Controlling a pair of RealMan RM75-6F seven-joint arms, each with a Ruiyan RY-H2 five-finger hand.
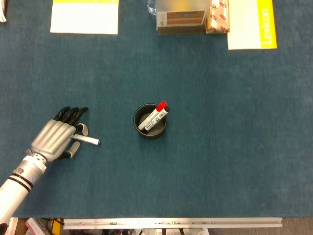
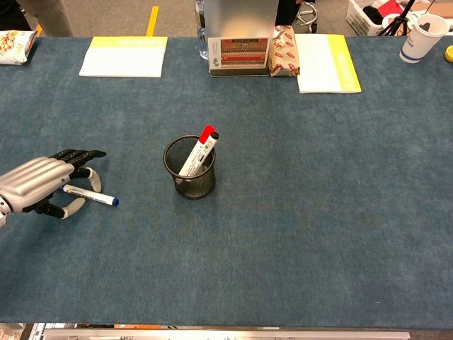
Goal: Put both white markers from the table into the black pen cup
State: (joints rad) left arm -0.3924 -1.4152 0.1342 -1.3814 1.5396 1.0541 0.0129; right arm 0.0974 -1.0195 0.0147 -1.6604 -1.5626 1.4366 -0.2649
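One marker is done: the white marker with the red cap (image 1: 153, 116) stands tilted inside the black pen cup (image 1: 150, 121), well off to the right of my left hand (image 1: 56, 136), its red end leaning out over the rim.

The other is what I am working on. The white marker with the blue cap (image 2: 90, 196) lies flat on the tabletop (image 1: 210, 147) right under my left hand, its blue tip sticking out on the side toward the cup. My fingers (image 2: 79, 154) arch over the white end and my thumb sits just on the near side of the barrel (the chest view shows this best), so the hand is cupped over it, but whether I truly have it pinched I cannot tell; the marker looks to be resting on the cloth, not lifted.

So I judge the task about half finished. Left to do: secure the grasp, raise the marker, carry it rightward to the cup and drop it in beside the first one. My right hand is nowhere in either view.
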